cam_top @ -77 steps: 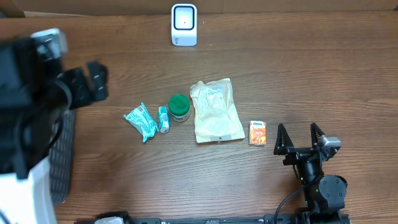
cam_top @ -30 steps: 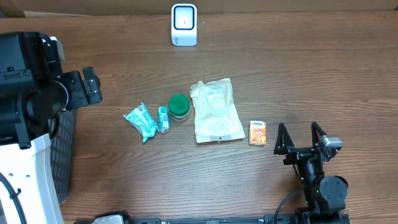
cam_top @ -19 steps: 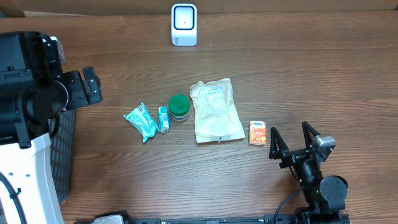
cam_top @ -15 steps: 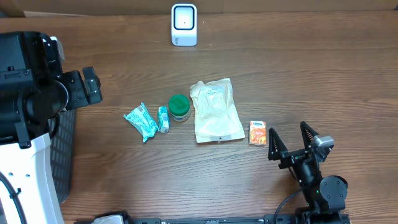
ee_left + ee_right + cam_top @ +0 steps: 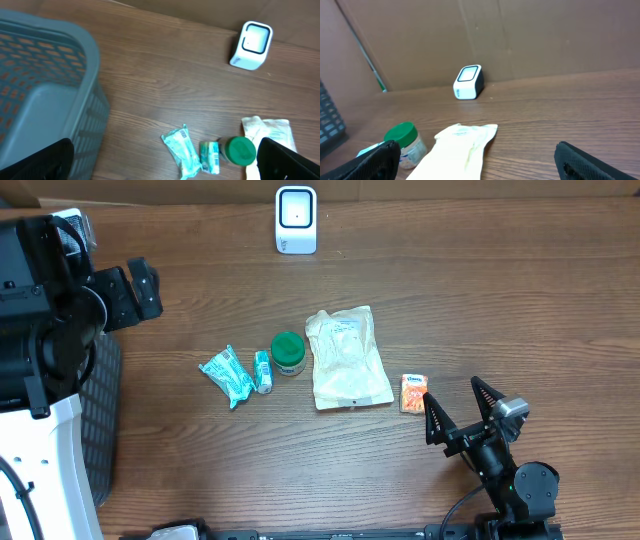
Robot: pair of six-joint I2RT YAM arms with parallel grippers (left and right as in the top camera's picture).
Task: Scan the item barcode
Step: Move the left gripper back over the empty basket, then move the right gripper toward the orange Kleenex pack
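While angled leftward, right end effector [image 5: 453,395] agape

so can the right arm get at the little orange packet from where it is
Probably yes. The right gripper stands open well above the table, near the orange packet, with nothing between them. The white pouch lies on the packet's far side, out of the way.

Brown wooden table [image 5: 500,300]. White scanner [image 5: 296,220] near far edge, centre. Mid-surface row, left to right: teal packet [image 5: 226,375], small teal packet [image 5: 263,371], green-lidded jar [image 5: 288,352], cream pouch [image 5: 347,357], orange box [image 5: 414,393]. Grey basket [image 5: 40,100] at left edge.
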